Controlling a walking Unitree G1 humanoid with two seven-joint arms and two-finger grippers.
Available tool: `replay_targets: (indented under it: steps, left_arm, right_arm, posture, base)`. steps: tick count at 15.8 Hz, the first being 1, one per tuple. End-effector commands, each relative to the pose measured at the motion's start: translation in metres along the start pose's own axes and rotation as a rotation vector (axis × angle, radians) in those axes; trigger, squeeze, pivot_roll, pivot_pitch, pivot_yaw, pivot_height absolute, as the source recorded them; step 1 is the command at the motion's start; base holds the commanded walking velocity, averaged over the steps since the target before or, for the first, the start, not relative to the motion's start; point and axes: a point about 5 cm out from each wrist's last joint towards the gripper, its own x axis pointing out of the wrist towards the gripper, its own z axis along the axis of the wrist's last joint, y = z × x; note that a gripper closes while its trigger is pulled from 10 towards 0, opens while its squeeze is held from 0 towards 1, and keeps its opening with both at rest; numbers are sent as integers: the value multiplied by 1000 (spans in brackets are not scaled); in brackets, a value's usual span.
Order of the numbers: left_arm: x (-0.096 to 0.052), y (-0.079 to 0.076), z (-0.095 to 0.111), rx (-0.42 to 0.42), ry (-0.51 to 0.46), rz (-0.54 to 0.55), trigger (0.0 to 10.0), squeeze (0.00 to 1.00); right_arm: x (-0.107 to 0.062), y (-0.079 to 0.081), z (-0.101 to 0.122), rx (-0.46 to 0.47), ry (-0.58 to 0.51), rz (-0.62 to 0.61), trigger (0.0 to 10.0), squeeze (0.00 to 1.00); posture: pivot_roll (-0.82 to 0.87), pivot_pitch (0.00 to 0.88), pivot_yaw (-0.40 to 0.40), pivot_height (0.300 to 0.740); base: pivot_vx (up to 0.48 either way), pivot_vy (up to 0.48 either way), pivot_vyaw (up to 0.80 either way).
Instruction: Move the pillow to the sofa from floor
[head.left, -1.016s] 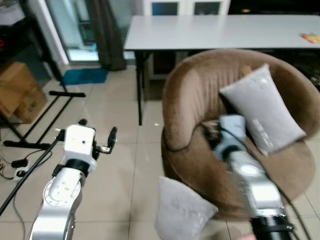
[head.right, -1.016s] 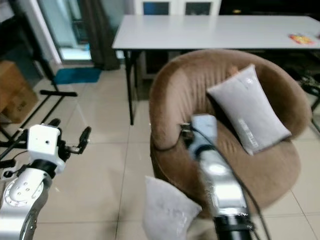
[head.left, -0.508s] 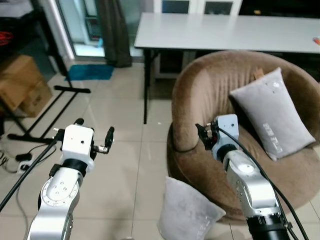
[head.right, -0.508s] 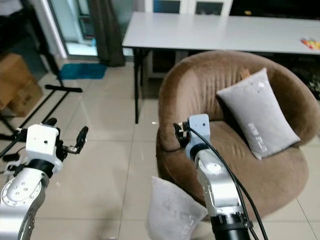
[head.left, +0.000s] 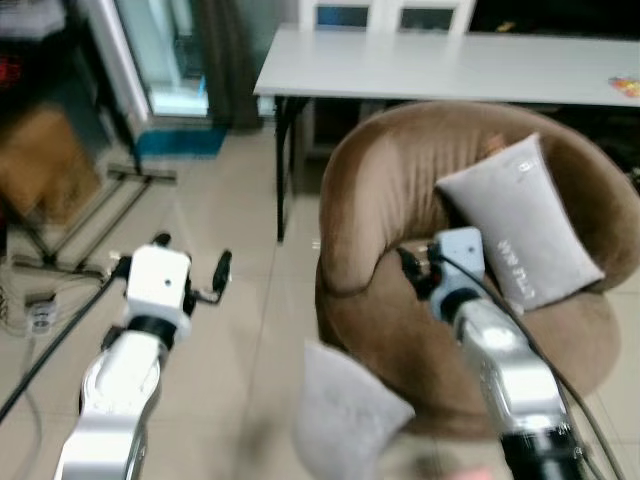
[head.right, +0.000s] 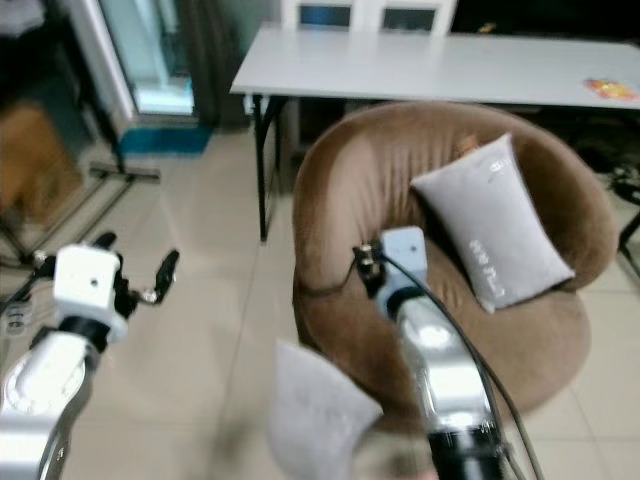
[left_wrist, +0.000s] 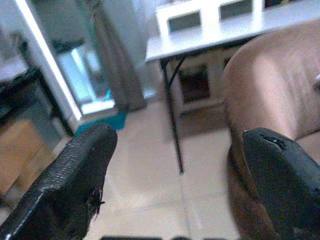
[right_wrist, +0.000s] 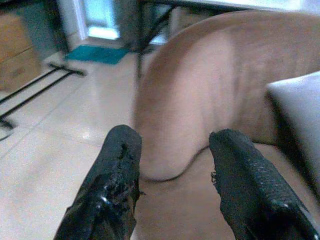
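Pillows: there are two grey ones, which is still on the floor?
The pillow on the tiles at the sofa's front edge; the other pillow leans against the sofa's backrest.

Ahead of me a white table (head.left: 440, 65) stands on tiled floor (head.left: 230, 300), a dark curtain (left_wrist: 107, 60) beside it.

The tiled floor (head.left: 230, 330) carries 1 grey pillow (head.left: 345, 420) beside the brown sofa (head.left: 390, 330).

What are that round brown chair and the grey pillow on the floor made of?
The round brown armchair looks upholstered in soft, matte, suede-like fabric, judging by its light-and-dark shading. The grey pillow on the floor seems plain woven cloth over soft filling, though blur hides its weave.
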Motion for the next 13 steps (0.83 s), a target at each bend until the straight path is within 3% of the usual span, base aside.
replay_targets:
  steps: [1,3,10,13]
  left_arm:
    - [0,-1,2,1,-6,1,10000,0]
    - [-2,-1,1,-11,0,13,10000,0]
    - [-9,3,-2,-17,4,24,10000,0]
    - [-10,3,0,-32,1,35,10000,0]
  right_arm:
    - [1,-2,5,-17,-13,2,10000,0]
    - [1,-2,4,27,-11,6,10000,0]
    - [1,4,4,56,-37,58,10000,0]
    - [0,5,5,69,-53,68,10000,0]
  posture:
    - [30,0,6,740]
    - [37,0,0,740]
    - [54,0,-11,740]
    - [51,0,-8,710]
  base:
    - [0,-416,800]
    - [0,-146,0]
    - [0,0,0]
    - [0,0,0]
